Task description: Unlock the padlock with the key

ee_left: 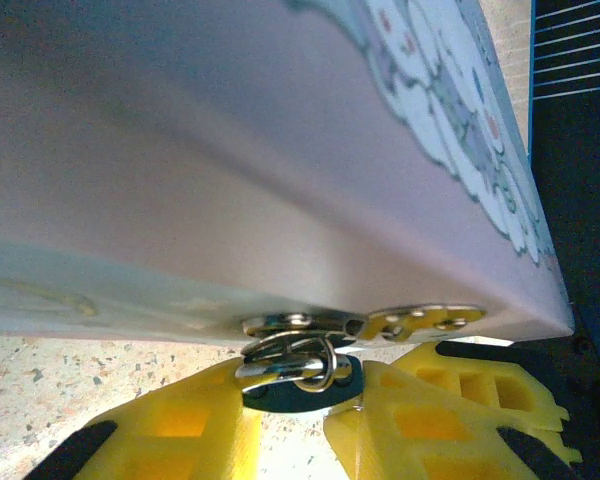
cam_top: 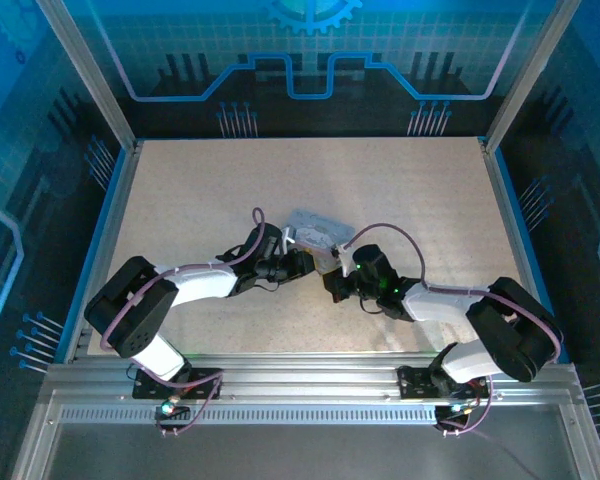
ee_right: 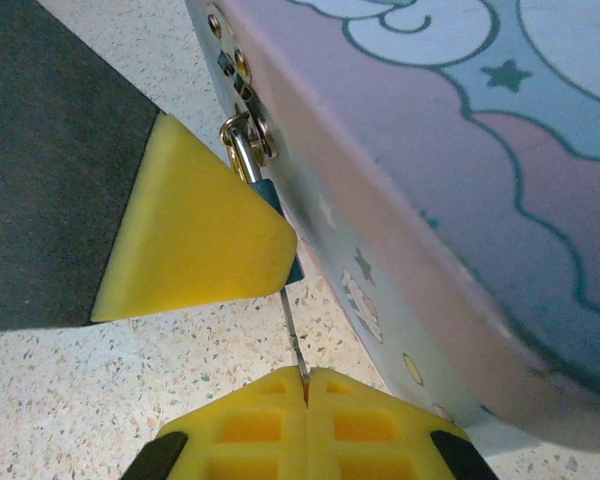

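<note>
The left gripper (ee_left: 300, 412) sits low in the left wrist view. Its yellow fingers (ee_left: 180, 430) seem pressed against both sides of the padlock (ee_left: 285, 395), though the angle is tight. The padlock hangs by its silvery shackle from the hasp (ee_left: 420, 320) on the cartoon-printed tin (ee_right: 460, 200). At the bottom of the right wrist view, the right gripper (ee_right: 306, 378) pinches the key (ee_right: 292, 325), whose thin shaft runs up to the padlock's teal body.

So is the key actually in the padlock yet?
Apparently in: the key, pinched in the shut right hand, runs straight up to the base of the padlock; the keyhole itself cannot be seen.
</note>
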`<act>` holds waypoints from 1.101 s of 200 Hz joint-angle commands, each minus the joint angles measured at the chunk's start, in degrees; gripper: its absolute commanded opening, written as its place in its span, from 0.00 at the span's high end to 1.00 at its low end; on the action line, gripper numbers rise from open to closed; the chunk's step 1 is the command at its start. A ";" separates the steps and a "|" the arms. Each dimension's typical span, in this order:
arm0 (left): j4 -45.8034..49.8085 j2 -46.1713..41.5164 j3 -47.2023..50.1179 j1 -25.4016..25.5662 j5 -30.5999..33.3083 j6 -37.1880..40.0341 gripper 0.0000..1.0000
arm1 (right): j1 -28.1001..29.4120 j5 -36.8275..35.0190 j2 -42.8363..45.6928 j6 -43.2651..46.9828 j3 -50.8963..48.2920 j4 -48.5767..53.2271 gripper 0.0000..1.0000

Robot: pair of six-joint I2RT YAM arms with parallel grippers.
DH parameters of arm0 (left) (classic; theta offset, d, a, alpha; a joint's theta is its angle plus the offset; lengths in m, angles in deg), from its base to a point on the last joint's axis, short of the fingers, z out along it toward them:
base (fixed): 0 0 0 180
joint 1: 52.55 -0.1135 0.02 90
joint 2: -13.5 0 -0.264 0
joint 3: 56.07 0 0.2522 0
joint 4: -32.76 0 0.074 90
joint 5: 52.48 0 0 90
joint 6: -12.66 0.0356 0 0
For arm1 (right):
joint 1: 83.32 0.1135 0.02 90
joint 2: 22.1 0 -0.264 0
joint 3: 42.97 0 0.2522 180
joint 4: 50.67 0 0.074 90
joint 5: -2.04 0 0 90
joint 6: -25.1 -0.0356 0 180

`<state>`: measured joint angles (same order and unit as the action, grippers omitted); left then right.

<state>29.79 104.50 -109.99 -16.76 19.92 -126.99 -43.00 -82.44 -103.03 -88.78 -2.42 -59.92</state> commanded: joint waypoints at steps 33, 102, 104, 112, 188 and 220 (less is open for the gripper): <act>0.15 -2.31 -2.06 0.41 -2.08 -0.63 0.74 | 1.10 -2.80 -1.68 0.86 -0.13 -12.34 1.00; -0.17 -2.39 -2.16 0.37 -2.70 -1.60 0.74 | 1.09 -1.75 -4.23 1.72 -0.55 -21.02 1.00; -0.22 -2.40 -2.13 0.36 -2.70 -1.59 0.74 | 1.13 -1.70 -4.28 1.79 -0.41 -21.14 1.00; -0.24 -2.41 -2.12 0.42 -2.78 -1.71 0.74 | 1.11 -1.57 -4.49 2.07 -0.02 -21.20 1.00; -0.36 -2.68 -2.13 0.41 -3.27 -2.27 0.74 | 0.19 -0.18 -6.79 2.00 3.59 -25.24 1.00; -0.99 -2.65 -1.93 0.42 -3.48 -2.83 0.74 | -0.50 1.93 -7.91 0.24 5.18 -27.47 1.00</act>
<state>29.73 103.21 -110.61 -18.01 22.15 -128.91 -43.24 -83.42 -110.44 -87.33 -2.16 -76.11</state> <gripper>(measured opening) 0.267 0.051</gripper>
